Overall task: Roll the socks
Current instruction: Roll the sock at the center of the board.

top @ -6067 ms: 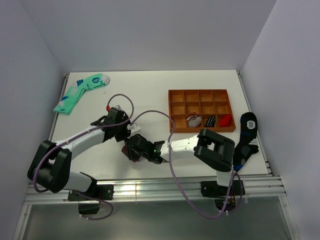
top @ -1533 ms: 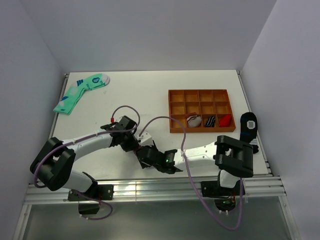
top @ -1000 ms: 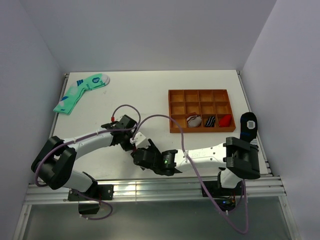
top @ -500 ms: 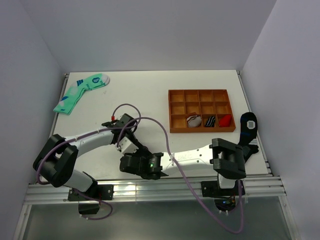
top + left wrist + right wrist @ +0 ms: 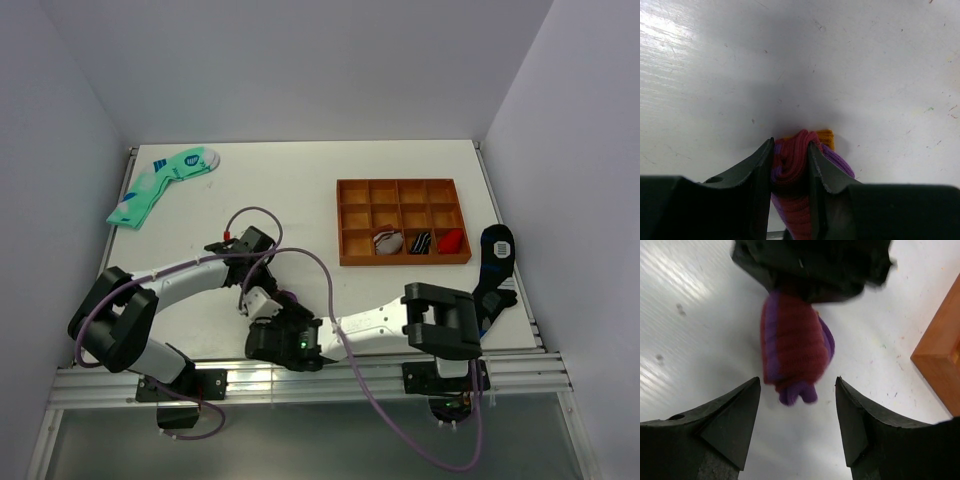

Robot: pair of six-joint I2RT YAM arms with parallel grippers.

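"While the top view is read, what is found changed?"
"The right gripper (image 5: 272, 322) is swung to the near edge, beside the socks (image 5: 287, 298)."
"Left wrist?"
"The socks are pinched in the left gripper (image 5: 790, 149), its jaws narrowly parted."
"Right wrist?"
"Jaws are spread wide, nothing held — a second grip is probably being readied."

White table (image 5: 300, 190), scuffed. Green socks (image 5: 160, 185) at far left corner. Orange compartment tray (image 5: 341, 225) right of middle. Black sock (image 5: 493, 265) at right edge, beside tray.
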